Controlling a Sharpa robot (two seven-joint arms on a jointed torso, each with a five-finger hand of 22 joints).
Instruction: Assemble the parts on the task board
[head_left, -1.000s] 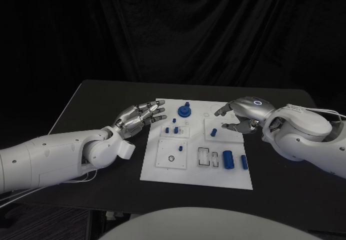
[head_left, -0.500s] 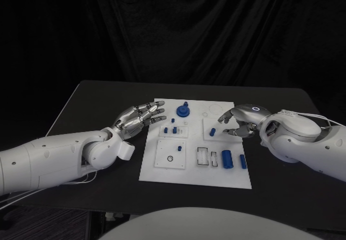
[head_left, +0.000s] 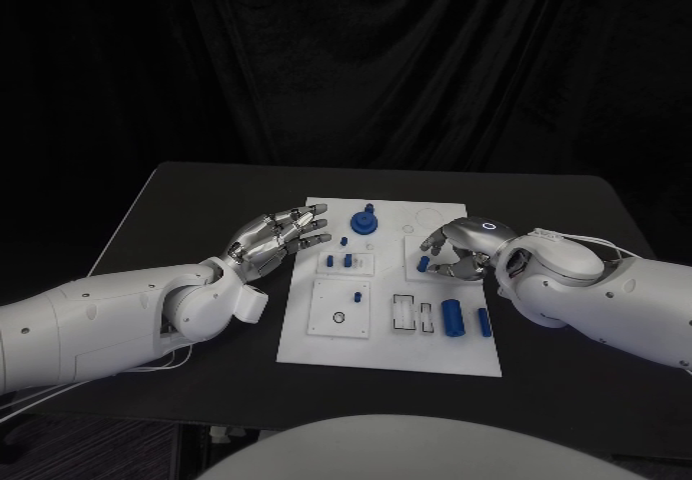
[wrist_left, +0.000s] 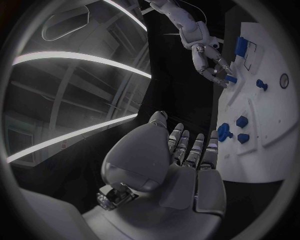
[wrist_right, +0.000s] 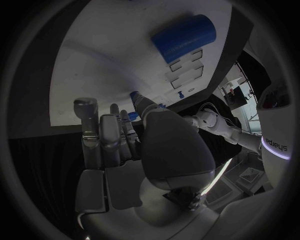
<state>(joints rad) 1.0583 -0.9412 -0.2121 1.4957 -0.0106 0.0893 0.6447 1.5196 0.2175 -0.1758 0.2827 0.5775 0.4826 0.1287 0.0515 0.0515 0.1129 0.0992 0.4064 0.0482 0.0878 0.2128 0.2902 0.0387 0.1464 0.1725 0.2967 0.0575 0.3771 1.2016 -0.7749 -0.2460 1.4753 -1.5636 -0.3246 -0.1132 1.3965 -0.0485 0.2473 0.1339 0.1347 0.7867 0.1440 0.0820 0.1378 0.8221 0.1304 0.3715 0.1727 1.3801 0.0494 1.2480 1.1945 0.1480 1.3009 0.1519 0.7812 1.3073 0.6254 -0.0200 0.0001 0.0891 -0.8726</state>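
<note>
The white task board (head_left: 389, 345) lies mid-table. A small blue peg (head_left: 424, 264) stands on its right half. My right hand (head_left: 462, 250) curls over this peg, thumb and fingers on either side of it; whether they touch it I cannot tell. From the left wrist view the right hand (wrist_left: 209, 60) has its fingertips at the peg (wrist_left: 230, 78). My left hand (head_left: 277, 238) hovers at the board's left edge with fingers spread, holding nothing. A blue knob (head_left: 366, 222) stands at the back of the board. A blue cylinder (head_left: 453, 318) lies near the front right.
Two short blue pegs (head_left: 340, 261) stand left of centre, and a small dark ring (head_left: 340, 318) lies nearer the front. A slimmer blue piece (head_left: 483, 321) lies beside the cylinder. Black table (head_left: 188, 200) surrounds the board.
My right hand has come down lower over the board and now curls around the small blue peg. The peg and my left hand have stayed where they were.
</note>
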